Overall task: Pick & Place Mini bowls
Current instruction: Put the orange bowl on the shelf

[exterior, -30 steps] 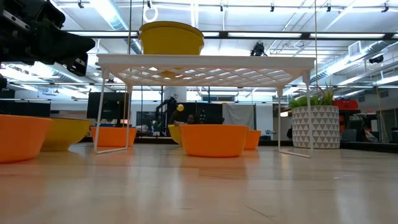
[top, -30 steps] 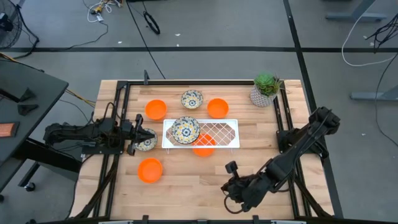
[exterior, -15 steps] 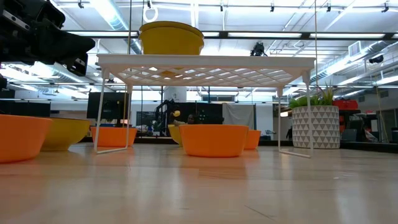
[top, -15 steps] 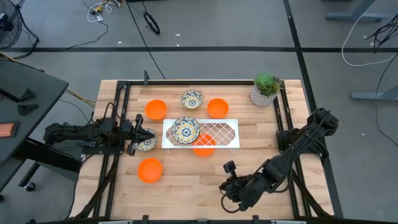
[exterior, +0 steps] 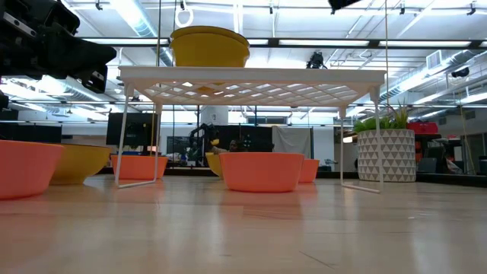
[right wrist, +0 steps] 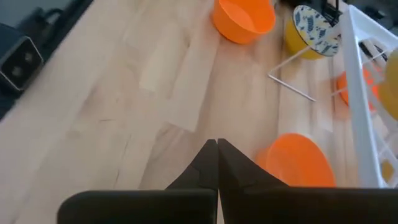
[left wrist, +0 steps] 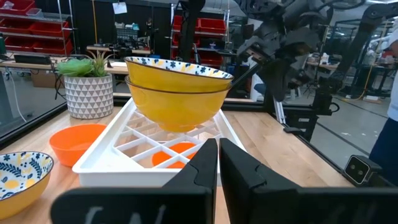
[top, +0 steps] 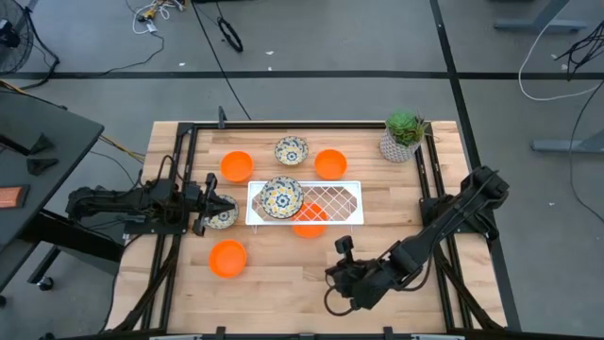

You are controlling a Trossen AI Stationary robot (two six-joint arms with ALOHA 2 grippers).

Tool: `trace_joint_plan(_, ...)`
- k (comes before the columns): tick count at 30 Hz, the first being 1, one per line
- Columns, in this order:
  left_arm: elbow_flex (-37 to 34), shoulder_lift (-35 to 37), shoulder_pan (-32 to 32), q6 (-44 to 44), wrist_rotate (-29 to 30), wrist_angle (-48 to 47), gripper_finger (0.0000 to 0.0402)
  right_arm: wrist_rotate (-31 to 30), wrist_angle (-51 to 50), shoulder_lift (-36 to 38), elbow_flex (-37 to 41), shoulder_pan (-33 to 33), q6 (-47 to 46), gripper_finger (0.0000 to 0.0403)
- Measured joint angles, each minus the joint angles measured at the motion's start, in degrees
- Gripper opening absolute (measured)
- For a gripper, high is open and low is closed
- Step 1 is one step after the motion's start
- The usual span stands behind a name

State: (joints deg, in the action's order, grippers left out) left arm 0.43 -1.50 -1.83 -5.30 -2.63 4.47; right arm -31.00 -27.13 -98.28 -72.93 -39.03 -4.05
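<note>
Table: wooden top, seen from above.
Rack: white wire stand at centre; two stacked patterned bowls on its left end, an orange bowl underneath.
Left gripper: fingers closed, beside a patterned bowl left of the rack.
Right gripper: fingers closed, empty, near the table's front edge.
Other bowls: orange ones and another patterned one around the rack.

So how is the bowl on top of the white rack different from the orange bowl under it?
The patterned bowl on the rack is white inside with blue-and-yellow flowers; the orange bowl under the rack is plain orange. The patterned one sits high on the white rack, seemingly stacked on another bowl; the orange one rests alone on the table. Both are small, round and upright.
</note>
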Motion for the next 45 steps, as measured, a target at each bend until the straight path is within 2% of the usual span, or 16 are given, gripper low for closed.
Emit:
trace_joint_plan(10,0.0,0.02,-0.02,-0.02,0.0,0.0,0.0023,-3.46,0.47,-5.57,0.0,-0.07,-1.5,0.0)
trace_joint_plan(21,-0.02,0.0,-0.02,-0.02,0.0,-0.02,0.0023,-10.45,0.59,-9.89,0.0,-2.87,-7.74,0.0)
trace_joint_plan(29,-0.01,0.01,-0.02,-0.02,0.0,-0.02,0.0023,-15.13,2.34,-13.01,0.0,-2.61,-10.62,0.0)
trace_joint_plan(38,-0.02,0.02,0.0,0.0,0.0,-0.02,0.0023,-16.39,5.66,-15.91,-0.02,-0.98,-11.1,0.0002)
trace_joint_plan(45,-0.02,0.0,-0.02,-0.02,0.0,-0.02,0.0023,-14.6,7.19,-16.54,-0.01,0.46,-10.29,0.0035)
